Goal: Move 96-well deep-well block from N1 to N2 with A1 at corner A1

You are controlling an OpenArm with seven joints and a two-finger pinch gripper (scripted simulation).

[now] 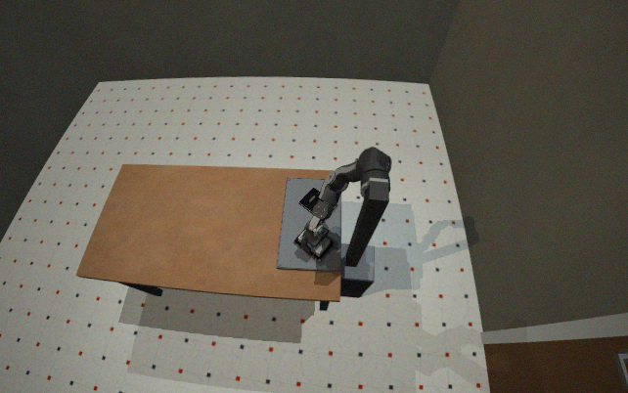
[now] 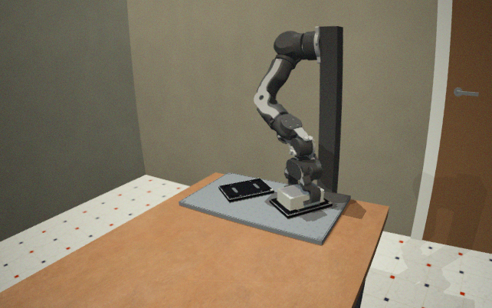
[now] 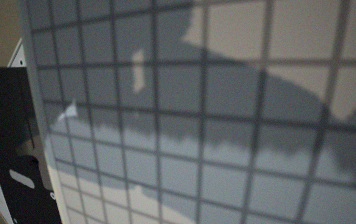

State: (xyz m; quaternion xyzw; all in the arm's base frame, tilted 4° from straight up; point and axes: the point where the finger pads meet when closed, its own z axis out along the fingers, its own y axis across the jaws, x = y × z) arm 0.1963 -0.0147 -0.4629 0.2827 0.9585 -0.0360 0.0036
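The light deep-well block [image 2: 292, 201] [image 3: 227, 95] sits in the black nest N1 [image 2: 288, 214] [image 1: 320, 259] and looks level. Its gridded top fills most of the wrist view. My gripper [image 2: 303, 192] [image 1: 315, 240] is open and low over the block, pointing down. One finger stands in front of the block's right part in the exterior view; the other is hidden behind the block. Whether the fingers touch it cannot be told. The cut-off corner is not clear. The black nest N2 [image 1: 308, 198] [image 2: 245, 188] [image 3: 31, 206] is empty, with two slots showing.
Both nests stand on a grey board [image 1: 290, 220] [image 2: 237, 210] at the robot's end of the wooden table [image 1: 196, 220] [image 2: 184, 253]. The arm's dark post [image 1: 368, 225] [image 2: 330, 115] rises close behind N1. N2 lies left of N1 in the exterior view.
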